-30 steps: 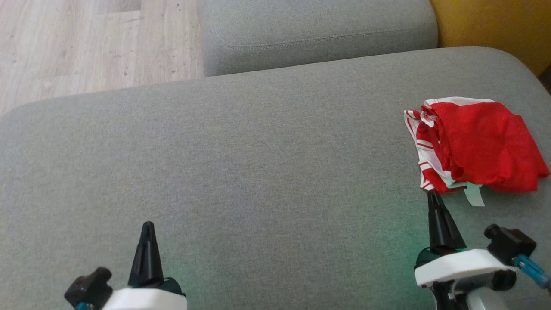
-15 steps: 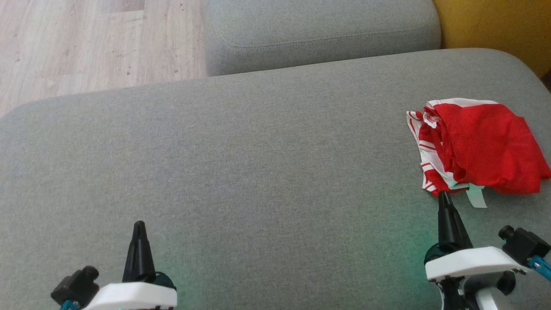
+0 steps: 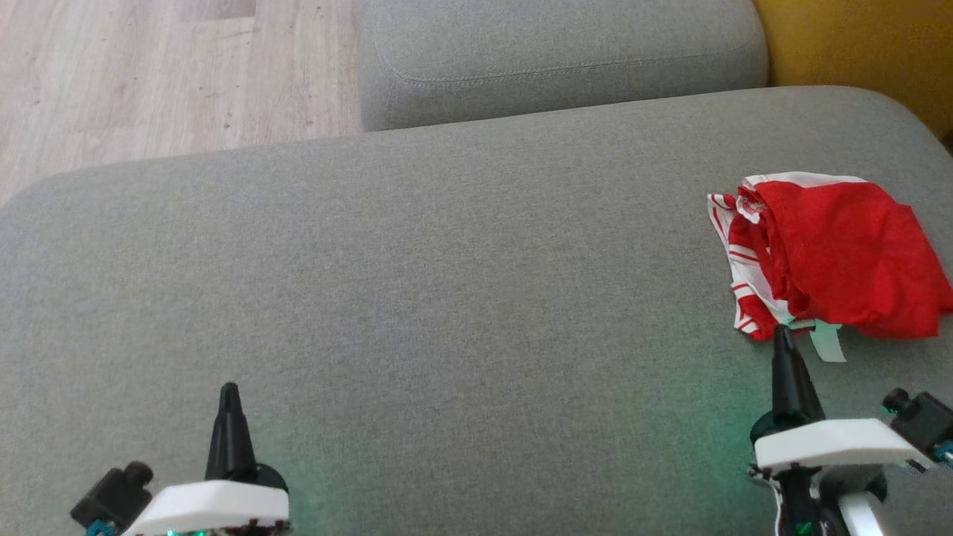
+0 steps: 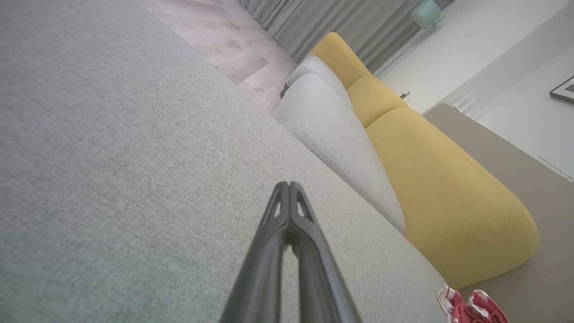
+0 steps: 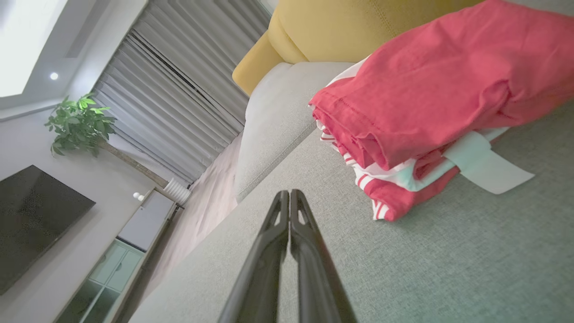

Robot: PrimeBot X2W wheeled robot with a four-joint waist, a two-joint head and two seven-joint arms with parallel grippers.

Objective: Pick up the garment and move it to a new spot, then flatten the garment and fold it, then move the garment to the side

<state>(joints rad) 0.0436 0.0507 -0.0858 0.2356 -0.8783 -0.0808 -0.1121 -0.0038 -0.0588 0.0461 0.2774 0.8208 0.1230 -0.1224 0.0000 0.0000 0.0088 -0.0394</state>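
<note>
Both grippers edge outward versus 1 second ago. Closed and empty, the right gripper (image 3: 780,333) points at the folded red garment (image 3: 841,253) just ahead of its tip; the left gripper (image 3: 228,388), likewise closed and empty, waits well apart, presumably because the garment already lies aside.

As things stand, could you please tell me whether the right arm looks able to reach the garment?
Probably yes: the right gripper, shut, sits close to the near edge of the garment on the sofa cushion, with nothing between them. It would need to open first.
</note>
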